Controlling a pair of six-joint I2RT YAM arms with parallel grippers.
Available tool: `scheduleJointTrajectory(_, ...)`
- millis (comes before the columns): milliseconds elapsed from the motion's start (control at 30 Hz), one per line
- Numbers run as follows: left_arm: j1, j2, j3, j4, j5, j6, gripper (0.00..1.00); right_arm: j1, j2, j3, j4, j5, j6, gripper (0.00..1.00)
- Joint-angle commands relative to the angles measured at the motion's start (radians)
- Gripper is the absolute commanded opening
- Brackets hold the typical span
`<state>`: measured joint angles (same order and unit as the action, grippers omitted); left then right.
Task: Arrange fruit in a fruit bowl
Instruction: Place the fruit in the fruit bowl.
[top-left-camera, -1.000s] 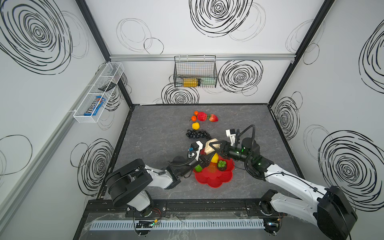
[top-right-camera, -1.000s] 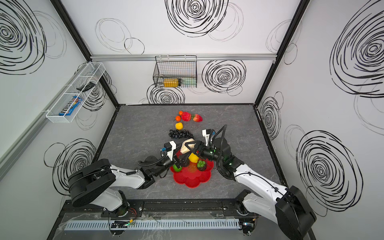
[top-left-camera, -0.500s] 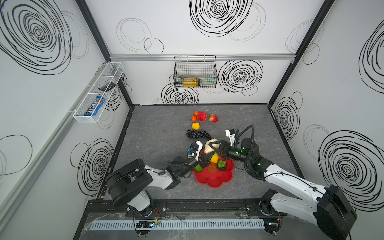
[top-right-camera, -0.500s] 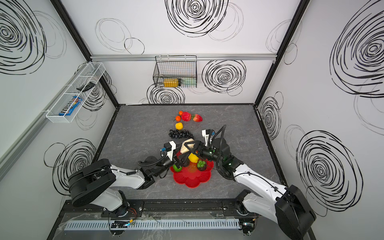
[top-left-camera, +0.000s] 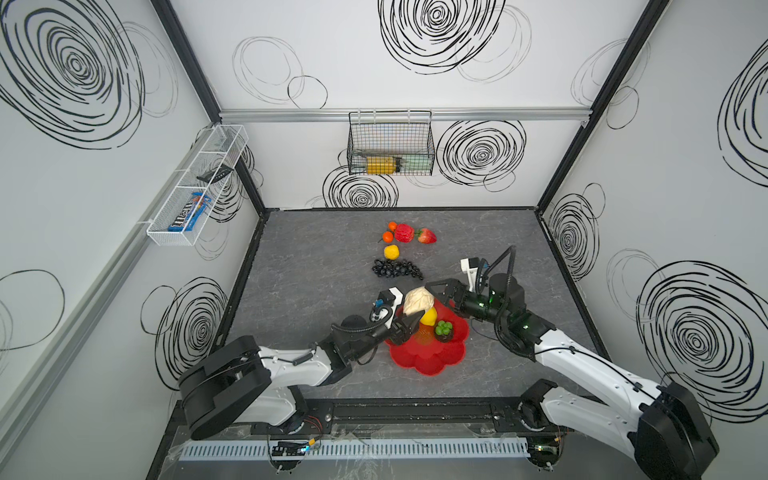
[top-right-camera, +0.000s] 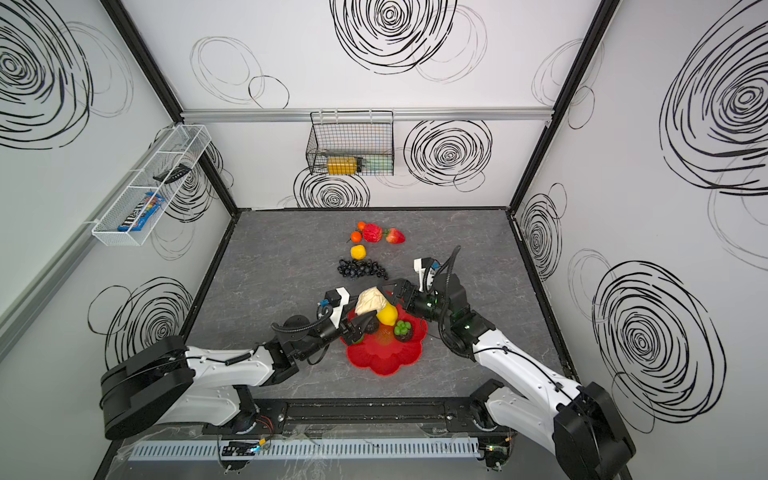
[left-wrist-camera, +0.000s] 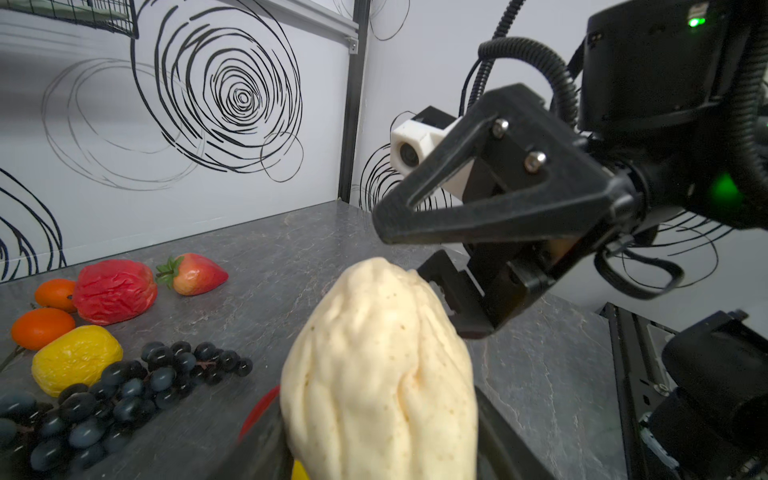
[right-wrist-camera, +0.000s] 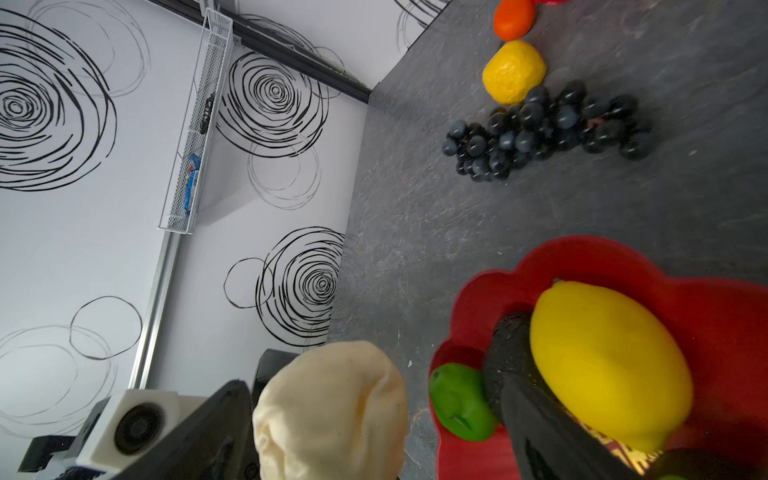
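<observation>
In both top views, your two arms rise from the rail (top-left-camera: 415, 415) at the lower edge of the frame and meet just below centre. Your left arm (top-left-camera: 291, 365) lies low and nearly flat over the bench (top-left-camera: 316, 257), with its forearm running toward the upper right. The left end effector (top-left-camera: 409, 312) is clamped on the beige piece (top-left-camera: 418, 301). In the left wrist view a dark finger (left-wrist-camera: 503, 440) sits on either side of that piece.

The fruit bowl (top-left-camera: 430, 359) rests on the bench between the two wrists. It carries a lemon (top-left-camera: 429, 316), a lime (right-wrist-camera: 459, 401) and an avocado (right-wrist-camera: 505, 349). The beige piece stands tilted above the bowl's upper-left rim.

Your right arm (top-left-camera: 582, 361) climbs from the lower right, elbow bent and wrist turned toward frame left. The right end effector (left-wrist-camera: 401, 249) has its jaws spread wide. One jaw is above the tip of the beige piece and the other is just beside it; you cannot tell whether that one touches.

Higher in the frame lies the grape bunch (top-left-camera: 397, 268), then a second lemon (top-left-camera: 391, 251). Beyond those, two tangerines (top-left-camera: 387, 237), the red apple (top-left-camera: 404, 232) and the strawberry (top-left-camera: 427, 236) sit in a row.
</observation>
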<state>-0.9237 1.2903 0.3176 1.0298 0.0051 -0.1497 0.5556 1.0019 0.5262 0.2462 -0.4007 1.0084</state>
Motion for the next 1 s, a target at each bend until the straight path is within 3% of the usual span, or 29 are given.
scheduleJointTrajectory(0,-0.027,-0.077,0.049,-0.272,0.018,0.014,0.62,-0.066,-0.055,0.011,-0.108,0.075,-0.115,0.99)
scheduleJointTrajectory(133,-0.075,-0.135,0.115,-0.545,-0.005,0.006,0.62,-0.183,-0.130,-0.062,-0.111,0.105,-0.177,0.99)
scheduleJointTrajectory(367,-0.115,-0.085,0.273,-0.897,0.032,-0.084,0.61,-0.316,-0.154,-0.088,-0.150,0.043,-0.232,0.99)
scheduleJointTrajectory(733,-0.111,0.125,0.569,-1.308,0.142,-0.016,0.61,-0.333,-0.166,-0.157,-0.111,0.023,-0.226,0.99)
scheduleJointTrajectory(967,-0.110,0.254,0.700,-1.477,0.140,0.028,0.61,-0.312,-0.183,-0.186,-0.106,0.037,-0.229,0.99)
